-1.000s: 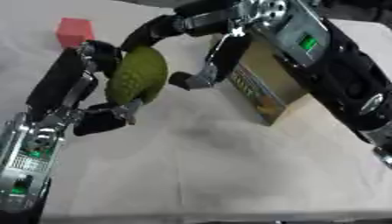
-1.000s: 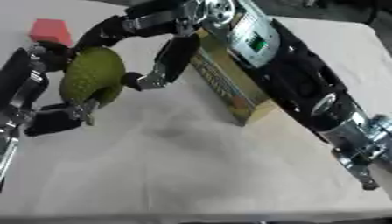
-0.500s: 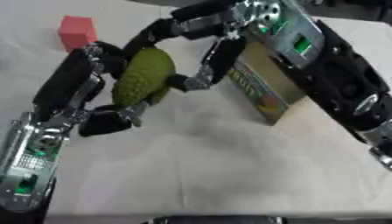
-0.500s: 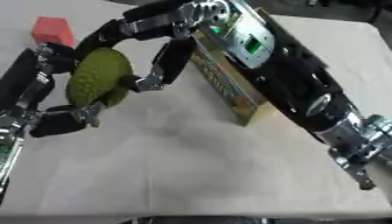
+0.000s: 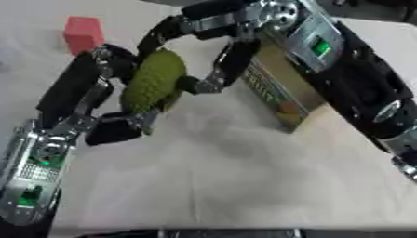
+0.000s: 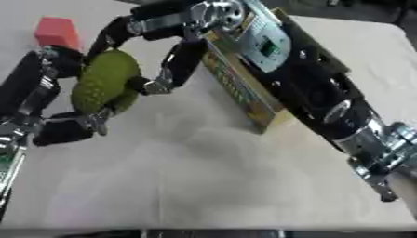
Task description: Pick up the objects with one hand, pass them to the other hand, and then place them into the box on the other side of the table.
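Bumpy green fruit, shiny robot parts, soft pale surface.

The green fruit (image 5: pixel 153 86) has a rough, bumpy, dull skin. The left hand (image 5: pixel 97 100) at 9 o'clock and the right hand (image 5: pixel 213 51) at 12 o'clock look like matt black plastic with shiny silver metal at the joints. The fingers (image 5: pixel 236 56) are smooth and dark. The box (image 5: pixel 281 95) at 2 o'clock looks like printed card, a little glossy. The red block (image 5: pixel 82 33) at 11 o'clock looks smooth and matt. The surface (image 5: pixel 220 186) looks like pale, matt cloth with soft wrinkles.
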You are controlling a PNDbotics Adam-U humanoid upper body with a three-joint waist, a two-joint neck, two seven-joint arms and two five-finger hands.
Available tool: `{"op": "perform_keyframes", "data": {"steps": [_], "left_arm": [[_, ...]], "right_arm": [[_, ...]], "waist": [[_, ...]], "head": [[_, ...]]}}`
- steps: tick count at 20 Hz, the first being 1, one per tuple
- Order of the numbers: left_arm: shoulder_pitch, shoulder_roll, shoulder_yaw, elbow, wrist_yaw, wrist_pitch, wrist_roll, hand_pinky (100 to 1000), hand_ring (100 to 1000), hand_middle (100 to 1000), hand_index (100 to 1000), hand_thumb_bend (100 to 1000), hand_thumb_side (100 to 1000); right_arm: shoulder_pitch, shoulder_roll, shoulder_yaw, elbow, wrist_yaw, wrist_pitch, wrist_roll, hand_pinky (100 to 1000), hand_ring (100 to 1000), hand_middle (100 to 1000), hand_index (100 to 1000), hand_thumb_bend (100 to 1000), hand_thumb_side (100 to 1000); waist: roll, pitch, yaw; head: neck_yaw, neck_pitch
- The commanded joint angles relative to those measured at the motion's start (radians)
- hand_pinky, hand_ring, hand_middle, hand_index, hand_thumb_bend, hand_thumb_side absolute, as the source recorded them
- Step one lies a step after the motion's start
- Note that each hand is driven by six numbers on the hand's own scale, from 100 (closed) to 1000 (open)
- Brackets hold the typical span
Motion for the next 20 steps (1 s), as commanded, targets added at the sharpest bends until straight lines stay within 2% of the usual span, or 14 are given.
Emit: {"op": "perform_keyframes", "data": {"steps": [1, 5, 11, 15, 20], "left_arm": [[-0.021, -0.017, 0.007, -0.037, 0.01, 0.002, 0.007, 381, 384, 347, 396, 100, 249], [-0.021, -0.02, 0.01, -0.037, 0.001, 0.004, 0.014, 381, 384, 347, 396, 100, 242], [-0.021, -0.025, 0.01, -0.03, -0.011, 0.008, 0.021, 380, 383, 347, 397, 100, 246], [-0.021, -0.029, 0.012, -0.026, -0.016, 0.012, 0.026, 380, 383, 347, 398, 100, 250], [-0.02, -0.031, 0.014, -0.022, -0.019, 0.02, 0.034, 383, 387, 352, 404, 100, 227]], "right_arm": [[-0.009, -0.013, -0.002, -0.007, -0.002, 0.002, 0.005, 937, 1000, 733, 793, 100, 174], [-0.006, -0.015, 0.001, -0.011, -0.013, -0.003, 0.026, 886, 992, 673, 743, 100, 179], [-0.002, -0.017, 0.007, -0.02, -0.044, 0.007, 0.03, 838, 880, 596, 666, 100, 148], [-0.001, -0.02, 0.009, -0.032, -0.074, 0.029, 0.03, 806, 835, 587, 652, 100, 150], [0.002, -0.024, 0.007, -0.033, -0.096, 0.062, 0.03, 797, 822, 580, 638, 100, 170]], "waist": [[-0.002, 0.001, -0.001], [-0.002, 0.0, -0.002], [-0.003, 0.0, -0.003], [-0.003, 0.0, -0.004], [-0.003, 0.0, -0.006]], "head": [[-0.001, 0.005], [-0.001, 0.005], [0.0, 0.005], [-0.001, 0.005], [0.001, 0.005]]}}
